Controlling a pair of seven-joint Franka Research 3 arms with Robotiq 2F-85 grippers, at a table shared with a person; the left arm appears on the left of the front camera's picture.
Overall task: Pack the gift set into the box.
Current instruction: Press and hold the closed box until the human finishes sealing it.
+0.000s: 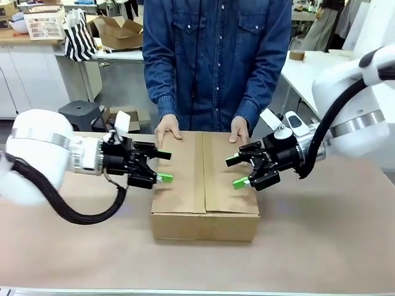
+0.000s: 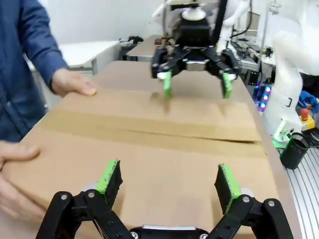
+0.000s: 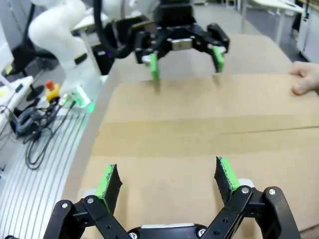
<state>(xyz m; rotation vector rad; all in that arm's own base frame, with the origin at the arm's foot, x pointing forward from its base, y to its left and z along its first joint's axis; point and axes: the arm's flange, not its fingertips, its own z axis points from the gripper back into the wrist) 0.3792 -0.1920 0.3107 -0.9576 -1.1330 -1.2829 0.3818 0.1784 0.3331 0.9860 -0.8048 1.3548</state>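
The box (image 1: 203,185) sits mid-table with its top flaps shut, a seam running down its centre. My left gripper (image 1: 163,166) hovers open over the box's left edge, and my right gripper (image 1: 237,171) hovers open over its right edge, both empty. The left wrist view looks across the box top (image 2: 149,149) between my own open green pads (image 2: 110,177) toward the right gripper (image 2: 195,82). The right wrist view shows the same lid (image 3: 199,134) with the left gripper (image 3: 184,59) opposite. A person's hands (image 1: 168,129) (image 1: 239,131) rest on the far edge. The gift set is out of view.
The brown table (image 1: 308,234) has free room in front of and beside the box. The person stands close behind it. Farther back are a smaller cardboard box (image 1: 117,31), a striped bag (image 1: 79,37) and a black stool (image 1: 80,114). Cables (image 3: 35,124) lie off the table's side.
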